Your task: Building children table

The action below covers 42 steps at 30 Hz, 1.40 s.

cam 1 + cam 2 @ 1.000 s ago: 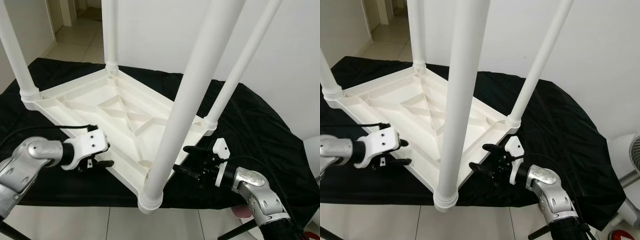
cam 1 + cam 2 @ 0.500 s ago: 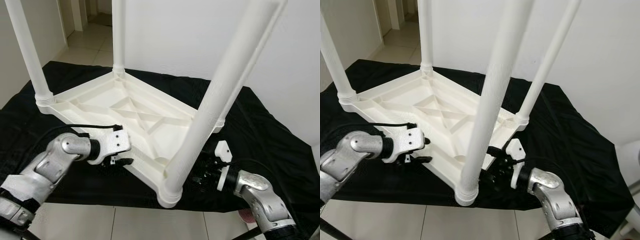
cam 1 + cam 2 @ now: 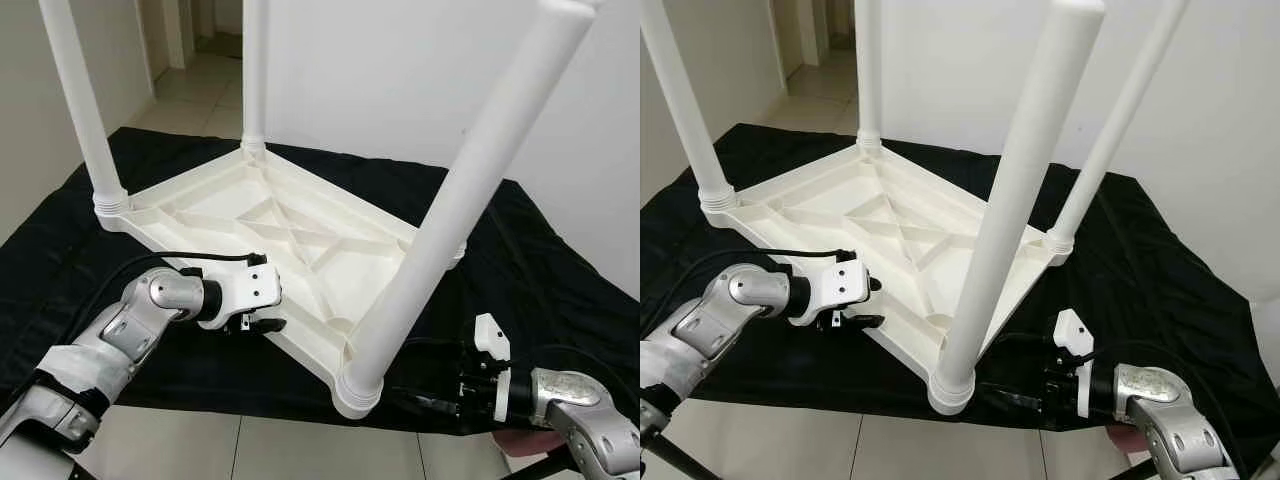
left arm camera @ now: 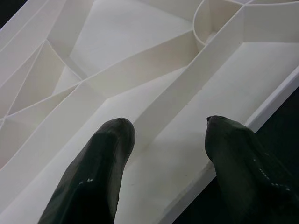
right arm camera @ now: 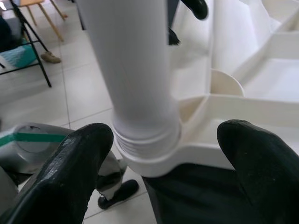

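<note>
The two head cameras looked forward and down from above, sharing the upturned children's table (image 3: 290,230) on the black-draped bench (image 3: 540,260). The left wrist camera peered close along its pincer (image 4: 168,163) onto the ribbed underside. The right wrist camera faced the near leg (image 5: 135,70) at close range.

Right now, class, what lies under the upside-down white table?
A black cloth lies under the upside-down table, spreading past its edges. The table covers whatever lies directly beneath its middle.

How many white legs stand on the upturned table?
4: near corner leg, far-left leg, far-middle leg, right leg.
</note>
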Available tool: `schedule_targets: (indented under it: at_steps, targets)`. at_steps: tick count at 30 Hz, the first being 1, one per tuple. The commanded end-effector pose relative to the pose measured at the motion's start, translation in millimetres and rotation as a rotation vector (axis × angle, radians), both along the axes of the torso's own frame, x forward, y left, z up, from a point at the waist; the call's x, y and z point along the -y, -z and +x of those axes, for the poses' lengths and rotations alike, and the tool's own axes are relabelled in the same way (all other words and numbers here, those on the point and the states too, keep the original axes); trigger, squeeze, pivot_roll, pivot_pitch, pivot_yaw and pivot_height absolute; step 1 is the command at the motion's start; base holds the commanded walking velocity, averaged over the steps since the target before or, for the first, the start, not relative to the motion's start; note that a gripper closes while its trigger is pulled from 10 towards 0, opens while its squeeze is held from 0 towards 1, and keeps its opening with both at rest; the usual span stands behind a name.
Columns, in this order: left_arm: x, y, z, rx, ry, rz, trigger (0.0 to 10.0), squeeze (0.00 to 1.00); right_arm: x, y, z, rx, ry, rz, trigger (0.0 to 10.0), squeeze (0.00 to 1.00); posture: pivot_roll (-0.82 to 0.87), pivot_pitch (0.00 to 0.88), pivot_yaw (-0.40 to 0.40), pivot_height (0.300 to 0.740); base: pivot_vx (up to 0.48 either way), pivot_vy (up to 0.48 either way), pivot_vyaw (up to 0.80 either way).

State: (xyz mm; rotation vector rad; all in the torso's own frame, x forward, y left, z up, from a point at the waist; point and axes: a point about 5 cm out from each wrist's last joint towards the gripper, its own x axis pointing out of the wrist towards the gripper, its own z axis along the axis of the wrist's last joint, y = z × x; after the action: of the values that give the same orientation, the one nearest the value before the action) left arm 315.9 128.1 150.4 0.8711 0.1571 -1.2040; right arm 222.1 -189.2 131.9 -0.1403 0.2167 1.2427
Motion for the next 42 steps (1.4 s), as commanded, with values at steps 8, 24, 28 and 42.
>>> schedule_targets:
  at_steps: [8, 24, 28, 42]
  targets:
    - [0.7, 1.2, 6.2, 0.056, -0.063, -0.015, 10.0, 0.0, -36.1, -5.5, 19.9, 0.074, 0.008, 0.08, 10.0, 0.0, 0.0, 0.0, -0.11, 0.74, 0.0, 0.0, 0.0]
    - [-2.8, -31.6, 9.9, 0.142, -0.134, -0.174, 10.0, 0.0, -41.7, -1.8, 56.2, 0.127, 0.352, 0.202, 10.0, 0.0, 0.01, 0.0, -0.136, 0.74, 0.0, 0.0, 0.0]
    - [4.6, -46.7, 10.3, 0.17, -0.105, -0.236, 10.0, 0.0, -24.2, -3.1, 64.1, 0.138, 0.408, 0.175, 10.0, 0.0, 0.0, 0.0, -0.14, 0.74, 0.0, 0.0, 0.0]
    - [32.7, -63.3, 3.4, 0.11, -0.058, -0.461, 10.0, 0.0, 5.0, 1.9, 69.4, 0.177, 0.558, 0.138, 10.0, 0.0, -0.03, 0.0, -0.106, 0.74, 0.0, 0.0, 0.0]
